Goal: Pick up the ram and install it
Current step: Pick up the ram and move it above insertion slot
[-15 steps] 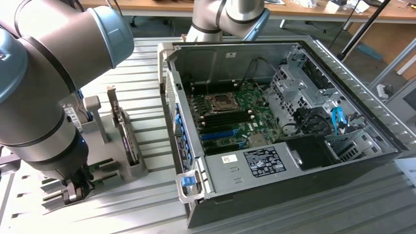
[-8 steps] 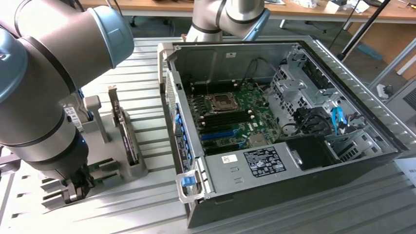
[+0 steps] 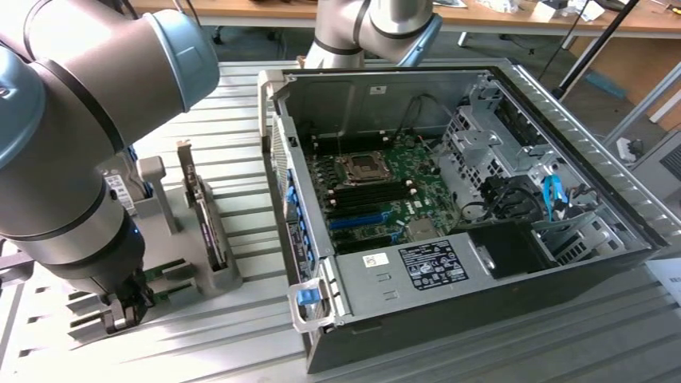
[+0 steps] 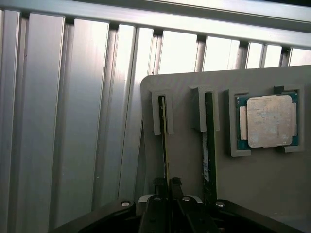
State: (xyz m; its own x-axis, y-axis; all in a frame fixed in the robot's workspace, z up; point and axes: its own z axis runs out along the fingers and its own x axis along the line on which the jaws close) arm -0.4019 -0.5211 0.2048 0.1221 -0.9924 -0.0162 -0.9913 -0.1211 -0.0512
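Two rams stand on edge in slots of a grey holder [image 4: 252, 184]. The nearer ram [image 4: 164, 141] is a thin green stick, and my gripper [image 4: 167, 183] is shut on its edge, one dark finger [image 4: 158, 187] pressed against each side. It still sits in its slot. The second ram [image 4: 208, 145] stands one slot over, untouched. In the exterior view the gripper [image 3: 130, 307] is down at the holder [image 3: 159, 207], at the exterior view's left of the open computer case [image 3: 596, 199]. The motherboard [image 3: 420, 199] lies inside the case.
A square silver processor [image 4: 268, 121] lies in a pocket of the holder beside the rams. A dark expansion card [image 3: 202, 215] stands upright in the holder. The bench [image 4: 73, 121] is ribbed aluminium. Drive cages and cables [image 3: 511, 183] crowd the case's far side.
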